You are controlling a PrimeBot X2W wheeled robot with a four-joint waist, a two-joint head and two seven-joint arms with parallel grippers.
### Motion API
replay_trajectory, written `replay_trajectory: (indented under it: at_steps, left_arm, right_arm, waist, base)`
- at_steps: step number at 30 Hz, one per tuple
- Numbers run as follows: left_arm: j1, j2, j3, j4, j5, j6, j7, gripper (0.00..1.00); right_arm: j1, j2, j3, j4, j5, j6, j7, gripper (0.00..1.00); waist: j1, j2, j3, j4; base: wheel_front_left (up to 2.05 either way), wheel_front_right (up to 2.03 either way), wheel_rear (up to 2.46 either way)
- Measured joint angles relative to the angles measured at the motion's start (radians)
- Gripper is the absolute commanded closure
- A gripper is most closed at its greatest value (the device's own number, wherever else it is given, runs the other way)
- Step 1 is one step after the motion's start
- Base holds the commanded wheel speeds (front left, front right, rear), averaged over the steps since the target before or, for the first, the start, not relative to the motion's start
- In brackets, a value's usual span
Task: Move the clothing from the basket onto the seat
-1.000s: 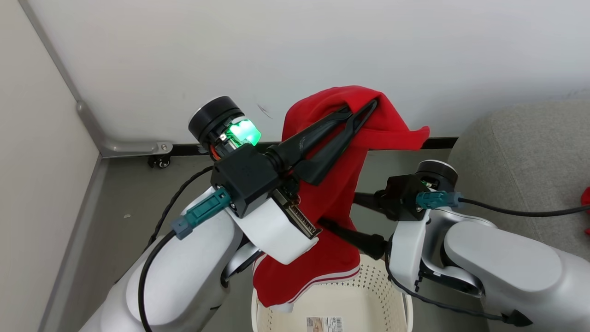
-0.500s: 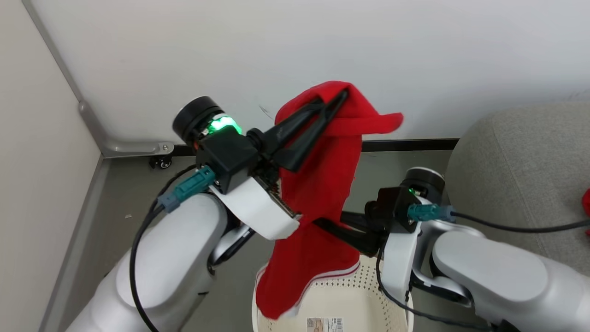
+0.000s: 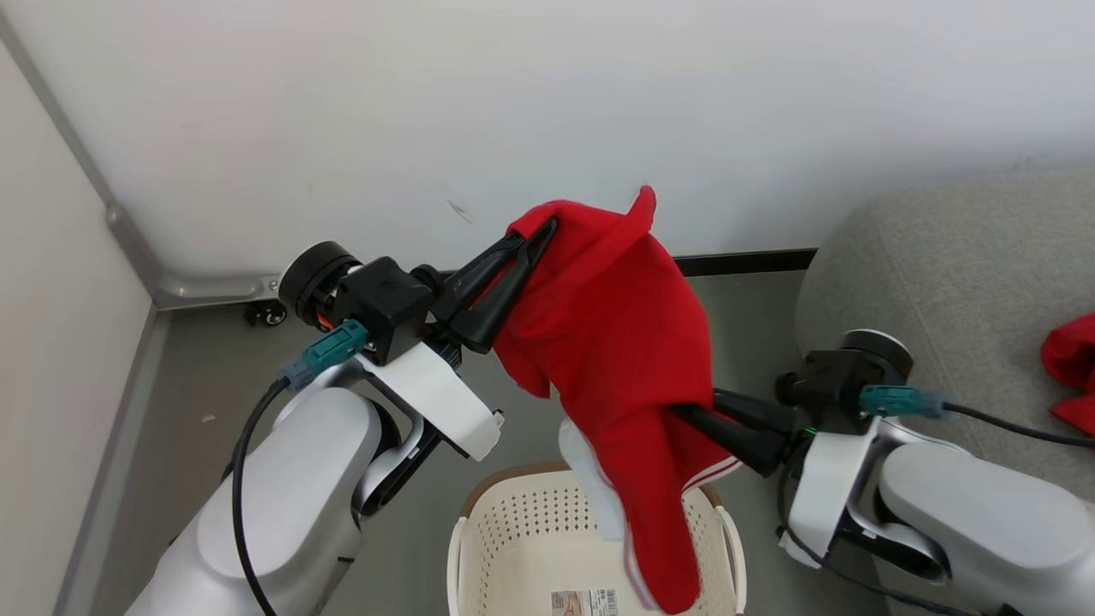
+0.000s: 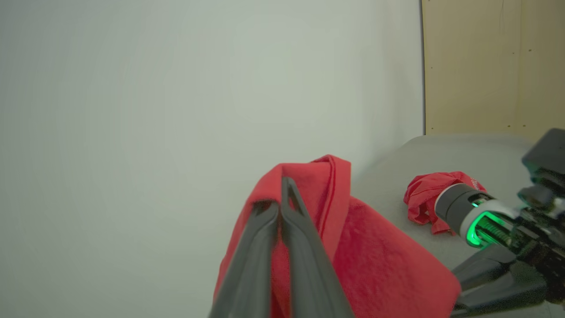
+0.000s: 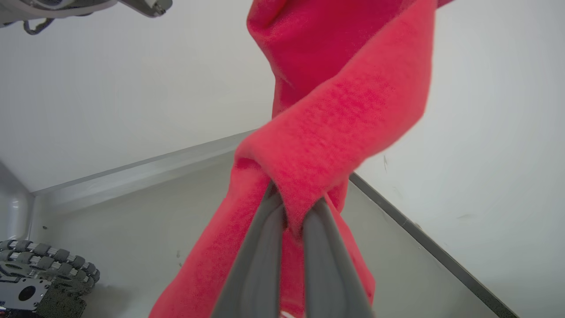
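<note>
A red piece of clothing (image 3: 624, 342) with white stripe trim hangs between my two grippers above the cream basket (image 3: 513, 530). My left gripper (image 3: 546, 229) is shut on the garment's top fold, seen close in the left wrist view (image 4: 282, 194). My right gripper (image 3: 689, 414) is shut on the garment lower down, its tips buried in the cloth (image 5: 309, 145). The cloth's lower end dangles over the basket's right rim. The grey seat (image 3: 941, 274) stands to the right, with another red garment (image 3: 1069, 372) lying on it.
A white wall (image 3: 547, 103) is close behind, with a grey floor (image 3: 197, 368) and a metal corner rail (image 3: 205, 287) at the left. A small caster (image 3: 269, 314) sits by the rail. The basket's label sticker (image 3: 584, 602) faces me.
My right gripper has shut on the lower part of the garment. The cloth now stretches rightward between both grippers. The head camera has shifted, so more of the seat and basket shows.
</note>
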Motion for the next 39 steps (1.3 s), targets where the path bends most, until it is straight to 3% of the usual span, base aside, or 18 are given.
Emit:
replay_trajectory:
  at_steps: [7, 8, 9, 11, 12, 13, 14, 39]
  left_arm:
    - [0.019, -0.002, 0.001, 0.008, -0.024, 0.0, 0.0, 1.0]
    - [0.021, -0.002, 0.0, 0.008, -0.024, 0.0, 0.0, 0.87]
    - [0.022, -0.002, 0.0, 0.008, -0.026, 0.0, 0.0, 0.67]
    - [0.023, -0.002, 0.0, 0.008, -0.03, 0.0, 0.0, 0.54]
    - [0.023, -0.002, 0.0, 0.007, -0.031, 0.0, 0.0, 0.36]
    - [0.024, -0.002, -0.001, 0.006, -0.034, 0.0, 0.0, 0.08]
    - [0.024, -0.002, -0.002, 0.006, -0.039, 0.0, 0.0, 0.0]
    - [0.088, 0.071, -0.048, -0.02, -0.071, -0.001, -0.001, 0.0]
  right_arm:
    - [0.02, -0.026, -0.075, 0.018, 0.029, 0.0, -0.02, 1.0]
    - [0.02, -0.029, -0.084, 0.022, 0.031, 0.0, -0.024, 1.0]
    - [0.02, -0.032, -0.09, 0.024, 0.036, 0.0, -0.026, 1.0]
    - [0.021, -0.038, -0.103, 0.029, 0.039, 0.0, -0.026, 1.0]
    - [0.021, -0.04, -0.111, 0.03, 0.039, 0.0, -0.026, 1.0]
    - [0.021, -0.043, -0.118, 0.031, 0.039, 0.0, -0.029, 1.0]
    - [0.021, -0.045, -0.124, 0.032, 0.039, 0.0, -0.029, 1.0]
    - [0.108, -0.126, -0.384, 0.056, 0.055, 0.0, -0.034, 1.0]
  waist:
    - [0.0, 0.0, 0.005, -0.037]
    - [0.0, 0.0, 0.006, -0.043]
    - [0.0001, 0.0, 0.007, -0.048]
    - [0.0, 0.0, 0.009, -0.059]
    - [0.0, 0.0, 0.01, -0.064]
    - [0.0, 0.0, 0.012, -0.069]
    - [0.0001, 0.0, 0.013, -0.073]
    - [0.0, 0.0, 0.035, -0.183]
  base:
    - [0.0, 0.0, 0.0]
    - [0.0, 0.0, 0.0]
    - [0.0, 0.0, 0.0]
    - [0.0, 0.0, 0.0]
    - [0.0, 0.0, 0.0]
    - [0.0, 0.0, 0.0]
    - [0.0, 0.0, 0.0]
    - [0.0, 0.0, 0.0]
